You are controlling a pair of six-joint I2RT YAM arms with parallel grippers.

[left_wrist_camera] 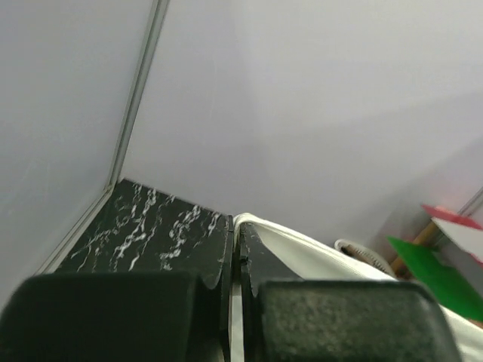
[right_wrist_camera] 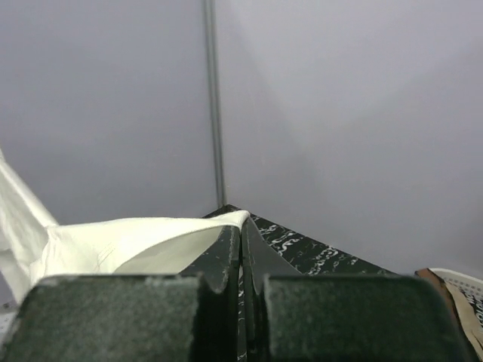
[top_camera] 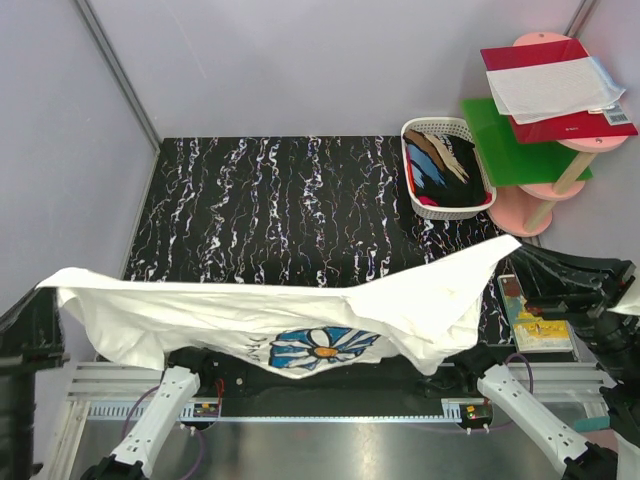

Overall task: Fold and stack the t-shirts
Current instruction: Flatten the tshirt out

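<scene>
Two ends of the white t-shirt [top_camera: 180, 310] are pinched tight, one in the left claw [left_wrist_camera: 236, 226] and one in the right claw [right_wrist_camera: 241, 224], so the cloth hangs stretched in the air between them over the near edge of the worktop [top_camera: 280, 200]. Its long axis runs side to side, the right end a little higher than the left, with the daisy print [top_camera: 322, 350] sagging in the middle toward the near side. To lay it flat, I reckon both ends must travel forward together onto the worktop beyond.

Overhead plus wrist close-ups, apparently sharing t-shirt [top_camera: 200, 310]
</scene>
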